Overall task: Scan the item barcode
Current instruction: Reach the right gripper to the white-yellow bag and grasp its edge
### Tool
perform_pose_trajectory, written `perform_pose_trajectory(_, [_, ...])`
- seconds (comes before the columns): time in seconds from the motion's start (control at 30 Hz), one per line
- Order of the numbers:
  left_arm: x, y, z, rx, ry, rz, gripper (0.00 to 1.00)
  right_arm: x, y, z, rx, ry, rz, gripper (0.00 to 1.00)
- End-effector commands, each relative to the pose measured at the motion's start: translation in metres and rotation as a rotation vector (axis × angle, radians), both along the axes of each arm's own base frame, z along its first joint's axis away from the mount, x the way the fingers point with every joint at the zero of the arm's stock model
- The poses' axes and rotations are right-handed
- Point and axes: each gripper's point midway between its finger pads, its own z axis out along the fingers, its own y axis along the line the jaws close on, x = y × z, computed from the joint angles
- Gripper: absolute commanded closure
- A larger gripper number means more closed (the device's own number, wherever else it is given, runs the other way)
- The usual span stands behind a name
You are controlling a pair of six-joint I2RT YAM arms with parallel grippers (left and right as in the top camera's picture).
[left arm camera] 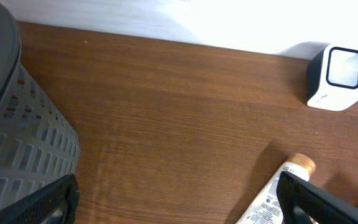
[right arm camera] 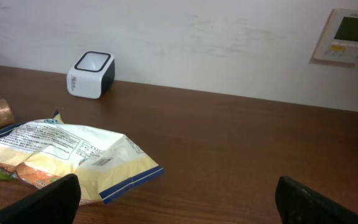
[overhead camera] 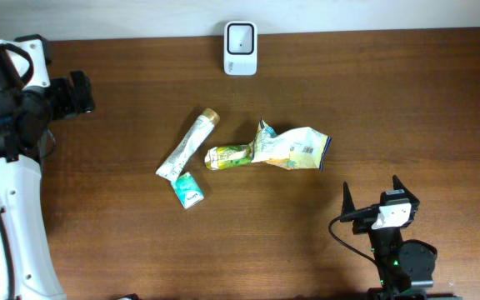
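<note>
A white scanner (overhead camera: 240,48) stands at the table's far edge, also seen in the left wrist view (left arm camera: 337,78) and the right wrist view (right arm camera: 92,74). At mid-table lie a white tube with a gold cap (overhead camera: 188,146), a small teal box (overhead camera: 188,190), a yellow-green packet (overhead camera: 228,156) and a crumpled yellow bag (overhead camera: 290,147). The bag (right arm camera: 73,155) shows a barcode (right arm camera: 102,162) facing up. My left gripper (overhead camera: 80,92) hangs open at the far left, empty (left arm camera: 179,202), with the tube (left arm camera: 272,190) by its right finger. My right gripper (overhead camera: 372,196) stands open near the front edge, empty (right arm camera: 179,199).
A grey slatted basket (left arm camera: 17,124) sits close on the left of the left gripper. A wall panel (right arm camera: 347,34) hangs on the white wall behind the table. Bare wood lies between the right gripper and the bag.
</note>
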Motion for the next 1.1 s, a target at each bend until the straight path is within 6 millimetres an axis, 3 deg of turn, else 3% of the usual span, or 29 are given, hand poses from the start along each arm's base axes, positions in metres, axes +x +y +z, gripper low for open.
perform_pose_trajectory(0.0, [-0.001,0.005,0.001,0.012,0.002,0.016,0.01,0.0,-0.001,-0.003,0.004,0.005,-0.004,0.01])
perform_pose_trajectory(0.1, [-0.001,0.005,0.001,0.012,0.002,0.016,0.01,0.0,0.001,0.001,0.006,-0.013,0.004,0.01])
perform_pose_trajectory(0.2, [-0.001,0.005,0.001,0.012,0.002,0.016,0.01,-0.001,0.005,0.039,0.133,-0.142,0.028,0.01])
perform_pose_trajectory(0.27, [-0.001,0.005,0.001,0.012,0.002,0.016,0.01,-0.004,0.015,0.047,0.147,-0.137,0.089,0.01])
perform_pose_trajectory(0.43, [-0.001,0.005,0.001,0.013,0.001,0.016,0.01,-0.009,0.042,0.064,0.166,0.046,0.238,0.02])
perform_pose_trajectory(0.5, [-0.001,0.005,0.001,0.012,0.002,0.016,0.01,0.001,0.05,0.094,0.183,0.137,0.28,0.01])
perform_pose_trajectory(0.6, [-0.001,0.004,0.001,0.013,0.001,0.016,0.01,0.022,0.057,0.113,0.219,0.321,0.306,0.01])
perform_pose_trajectory(0.7, [-0.001,0.004,0.001,0.012,0.002,0.016,0.01,0.049,0.057,0.114,0.262,0.587,0.276,0.02])
perform_pose_trajectory(0.8, [-0.001,0.004,0.001,0.012,0.002,0.016,0.01,0.082,0.057,0.102,0.289,0.744,0.261,0.01])
perform_pose_trajectory(0.93, [-0.001,0.004,0.001,0.012,0.002,0.016,0.01,0.118,0.085,0.073,0.38,0.828,0.428,0.01])
perform_pose_trajectory(0.97, [-0.001,0.004,0.001,0.012,0.002,0.016,0.01,0.13,0.091,0.059,0.386,0.848,0.444,0.19])
perform_pose_trajectory(1.0, [-0.001,0.004,0.001,0.012,0.002,0.015,0.01,0.136,0.098,0.046,0.384,0.869,0.456,0.44])
perform_pose_trajectory(1.07, [-0.001,0.004,0.001,0.012,0.002,0.016,0.01,0.149,0.113,0.018,0.395,0.933,0.408,0.74])
